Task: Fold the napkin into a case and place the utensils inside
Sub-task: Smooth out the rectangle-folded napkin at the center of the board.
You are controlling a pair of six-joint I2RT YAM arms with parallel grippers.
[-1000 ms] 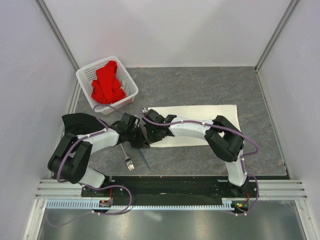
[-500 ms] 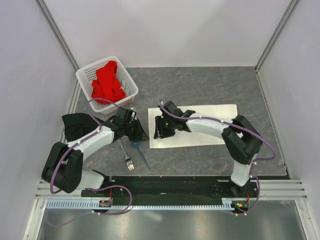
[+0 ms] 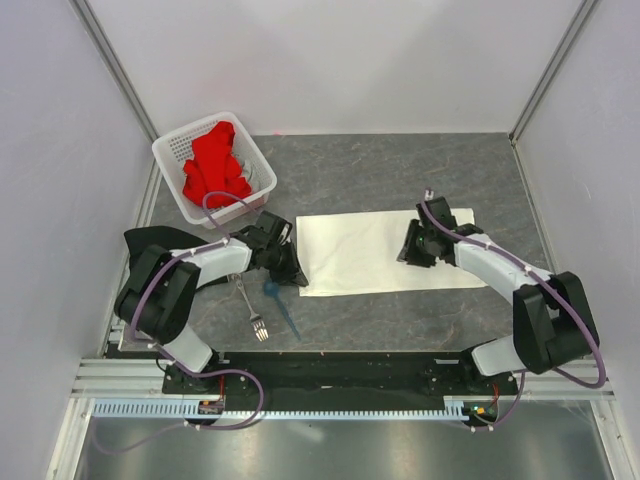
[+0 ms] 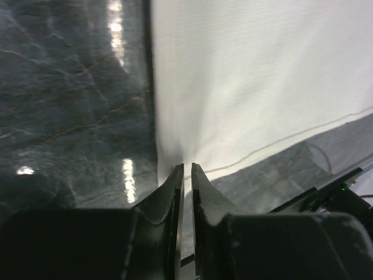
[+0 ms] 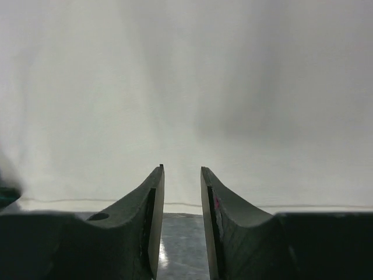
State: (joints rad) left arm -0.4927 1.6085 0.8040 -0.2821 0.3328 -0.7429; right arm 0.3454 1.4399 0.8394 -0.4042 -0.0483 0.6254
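Here, left end effector (image 4: 187,166) barely apart, right end effector (image 5: 182,169) wider, at napkin (image 3: 360,250).

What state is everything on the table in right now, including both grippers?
napkin, flat on the table as a long strip, held by neither gripper
fork, lying on the table, outside the napkin
blue spoon, lying beside the fork, outside the napkin
basket, upright, holding the red cloth
red cloth, bunched up in the basket
left gripper, jaws barely parted at the napkin's left end, empty
right gripper, open above the napkin's right part, empty
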